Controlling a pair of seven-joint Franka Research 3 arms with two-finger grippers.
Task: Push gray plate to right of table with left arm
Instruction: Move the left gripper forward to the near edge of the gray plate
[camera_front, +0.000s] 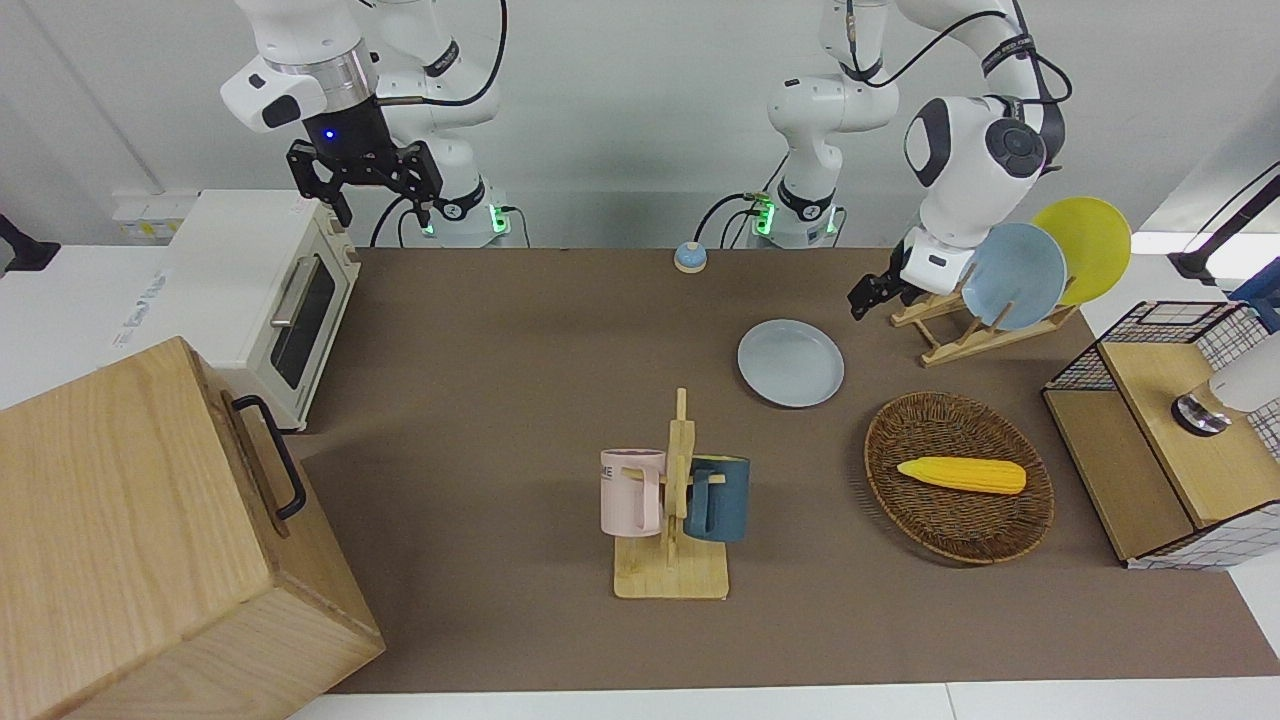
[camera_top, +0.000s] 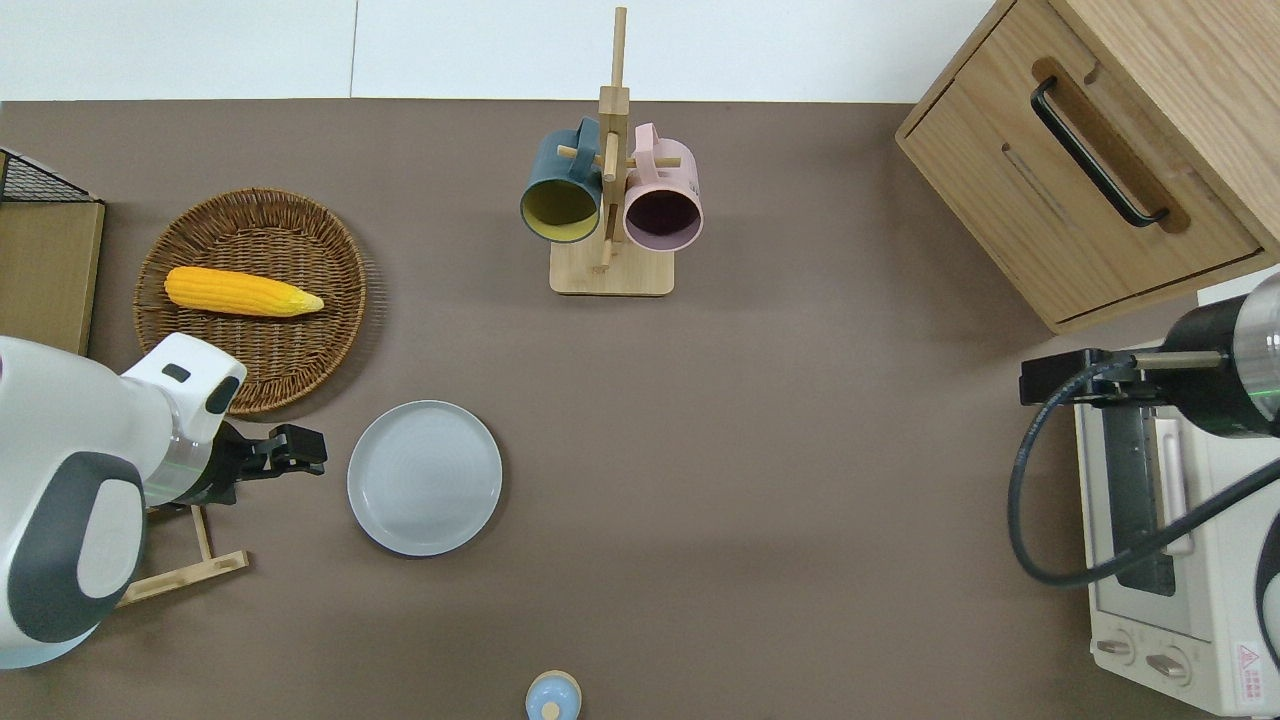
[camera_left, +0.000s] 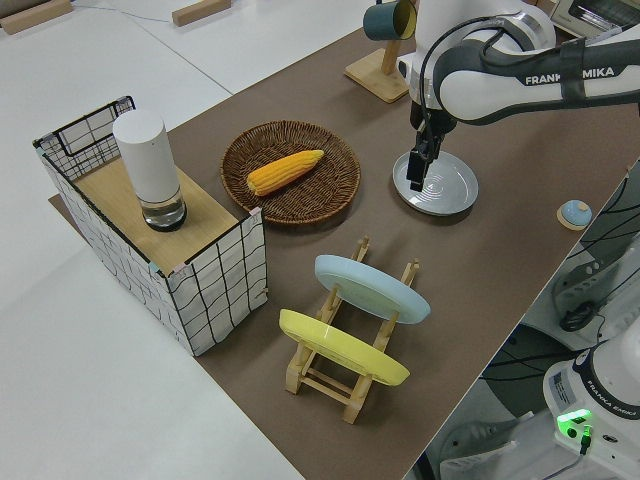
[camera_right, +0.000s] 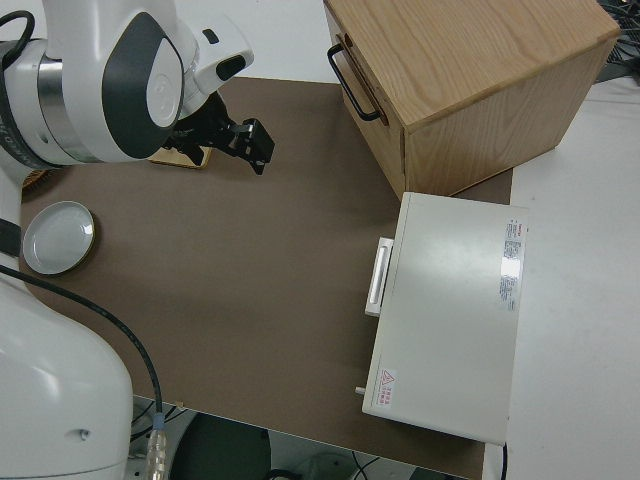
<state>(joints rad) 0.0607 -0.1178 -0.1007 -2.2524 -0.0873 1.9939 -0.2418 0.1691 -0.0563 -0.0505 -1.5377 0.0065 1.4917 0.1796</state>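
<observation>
The gray plate (camera_front: 790, 362) (camera_top: 425, 477) (camera_left: 437, 183) lies flat on the brown table (camera_front: 500, 400), roughly mid-depth and toward the left arm's end. The left gripper (camera_front: 866, 297) (camera_top: 303, 452) (camera_left: 419, 168) hangs low just beside the plate's rim, on the side toward the left arm's end of the table. In the overhead view a small gap shows between the two. Its fingers are wide open, with nothing between them. The right gripper (camera_front: 372, 208) (camera_right: 252, 148) is parked, fingers spread open and empty.
A wooden rack (camera_front: 975, 325) with a sky-blue and a yellow plate stands close by the left gripper. A wicker basket (camera_top: 250, 360) with corn, a mug tree (camera_top: 610, 200), a small blue bell (camera_front: 690, 258), a toaster oven (camera_front: 270, 300), a wooden cabinet (camera_front: 130, 530) and a wire-grid box (camera_front: 1170, 440) also stand on or around the table.
</observation>
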